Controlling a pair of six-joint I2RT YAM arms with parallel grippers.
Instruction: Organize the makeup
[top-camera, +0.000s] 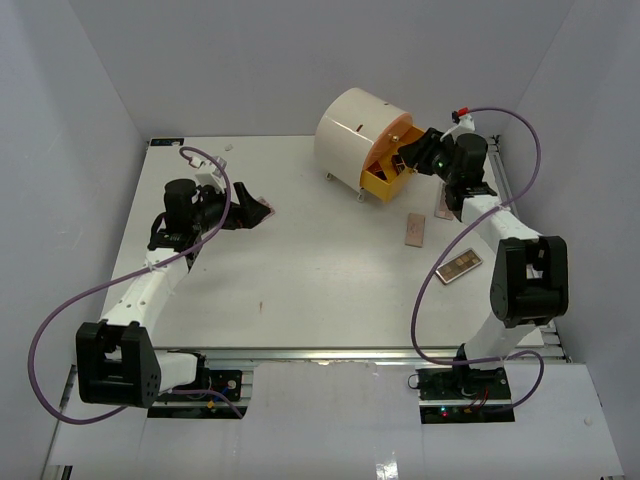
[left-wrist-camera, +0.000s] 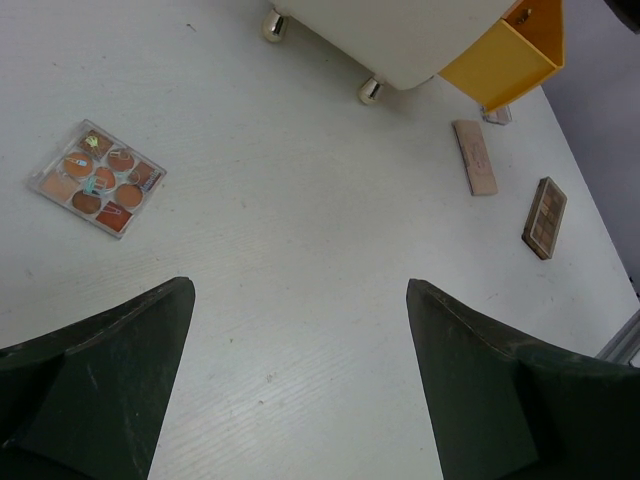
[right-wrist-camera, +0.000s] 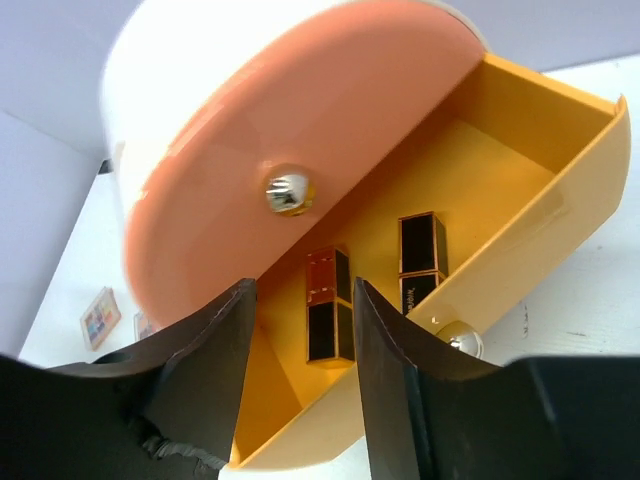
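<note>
**Right gripper at the open yellow drawer, two lipsticks inside**

We see the right gripper (top-camera: 412, 160) at the mouth of the yellow drawer (top-camera: 385, 182). The drawer is pulled out from the round cream box (top-camera: 355, 130) at the far side of the table (top-camera: 300, 290). In the right wrist view the jaws are partly apart, and one lipstick tube (right-wrist-camera: 328, 318) shows in the gap between them. This tube rests inside the drawer. It is very near to one finger, but on its other side there is free space, so we judge that the jaws do not clamp it. A second lipstick tube (right-wrist-camera: 422, 262) rests just beside the first, in the same drawer. Above the drawer we see a peach drawer front (right-wrist-camera: 320, 140) with a gold knob (right-wrist-camera: 288, 190).

The left gripper (left-wrist-camera: 300, 290) hangs over the left part of the table, with its jaws wide apart and nothing between them. A clear palette (left-wrist-camera: 97, 178) with round colour pans lies flat on the table near it. A pink palette (left-wrist-camera: 474, 157) and a brown palette (left-wrist-camera: 545, 217) lie flat in front of the drawer, near each other but not touching.
</note>
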